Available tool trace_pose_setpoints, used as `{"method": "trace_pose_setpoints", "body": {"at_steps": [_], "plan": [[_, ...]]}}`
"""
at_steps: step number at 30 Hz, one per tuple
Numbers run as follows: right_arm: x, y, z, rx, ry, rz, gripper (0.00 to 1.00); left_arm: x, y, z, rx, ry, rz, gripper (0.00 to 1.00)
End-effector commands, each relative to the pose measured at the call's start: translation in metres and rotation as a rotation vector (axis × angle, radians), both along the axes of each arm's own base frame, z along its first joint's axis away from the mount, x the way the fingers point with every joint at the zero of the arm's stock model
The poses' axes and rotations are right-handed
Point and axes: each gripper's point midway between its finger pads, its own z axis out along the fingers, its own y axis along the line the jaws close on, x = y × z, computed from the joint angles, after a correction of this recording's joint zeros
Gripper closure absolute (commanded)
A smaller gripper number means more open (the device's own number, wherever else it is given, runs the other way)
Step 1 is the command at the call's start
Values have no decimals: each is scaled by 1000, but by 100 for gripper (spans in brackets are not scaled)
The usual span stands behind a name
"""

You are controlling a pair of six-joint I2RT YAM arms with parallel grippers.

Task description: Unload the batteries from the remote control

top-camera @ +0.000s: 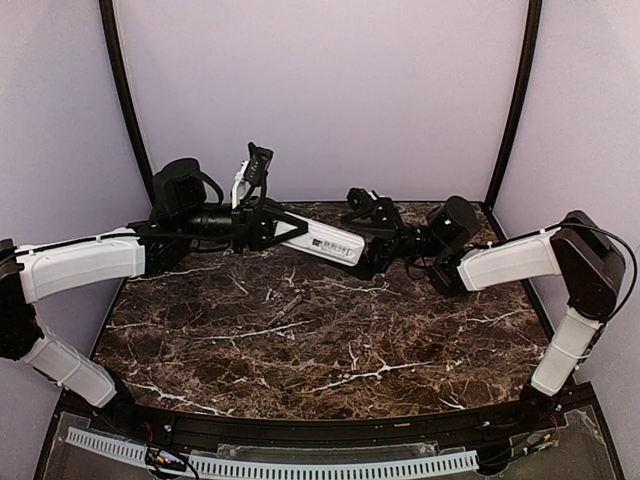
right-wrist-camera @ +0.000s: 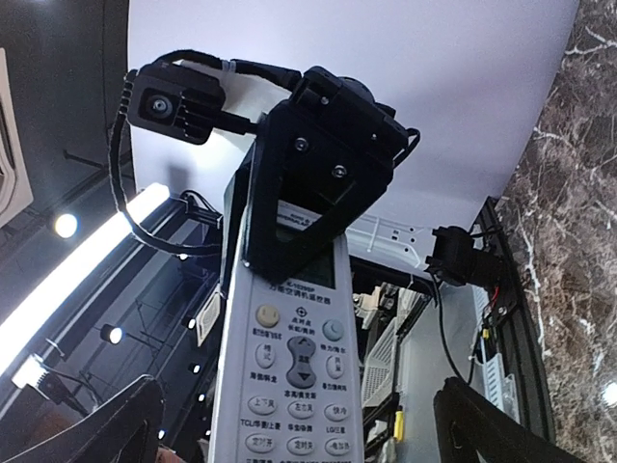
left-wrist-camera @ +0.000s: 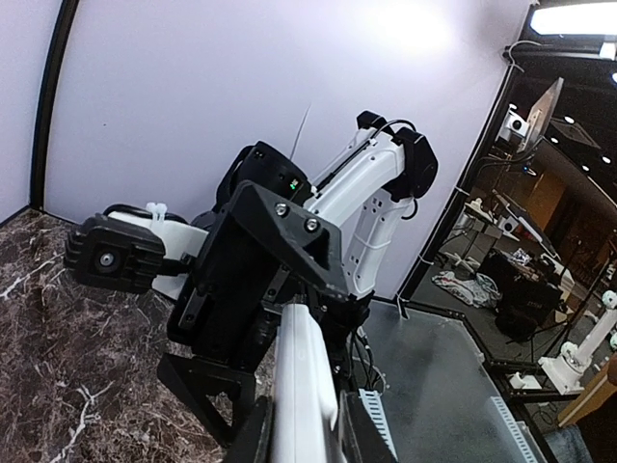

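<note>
Remote control (top-camera: 325, 242): slim white rectangular plastic handset, held in the air above the far part of the counter. It lies roughly level between the two arms and rests on nothing.
Left fingers (right-wrist-camera: 262, 236): black, pinching the display end of the remote control. This is the only grip carrying it.
Remote faces: the button side is turned toward the right wrist camera, and the top view shows a side with a small printed label. The battery recess is not seen in any view, so I cannot tell whether its cover is on or off.
Right fingers (right-wrist-camera: 101, 434): black, spread wide, one on either side of the button end. They stand apart from it and touch nothing.
Counter (top-camera: 300, 340): dark brown marble-pattern top with white veins. No loose cell or cover piece can be made out on it.
Batteries: none visible, either in the remote or out of it.
Progress (judgement): early. The remote is lifted and presented to the free arm, and no battery is shown removed.
Remaining (judgement): expose the recess, extract each cell, set them down.
</note>
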Motion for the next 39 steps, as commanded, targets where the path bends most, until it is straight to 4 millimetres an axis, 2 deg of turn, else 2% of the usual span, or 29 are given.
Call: {"method": "trace_pose_setpoints", "body": {"at_steps": [1,6,9,13,20,28,35,39], "plan": [[-8,-9,21,37,-286,-43,2,3,4,15,-17,75,68,100],[11,-12,11,-159,-545,-220,1,8,9,4,15,201,128,100],[12,-20,16,-198,-655,-282,2,10,12,2,22,252,159,100],[12,-26,11,-210,-696,-320,1,11,14,1,8,305,179,100],[10,-20,1,-226,-741,-332,7,9,12,8,-50,387,132,100],[-3,-7,4,-169,-790,-302,32,13,9,5,-62,424,135,100],[-3,-1,5,-148,-784,-305,68,15,6,-3,-54,438,129,100],[-2,2,2,-152,-774,-295,83,15,7,-4,-50,426,131,99]]}}
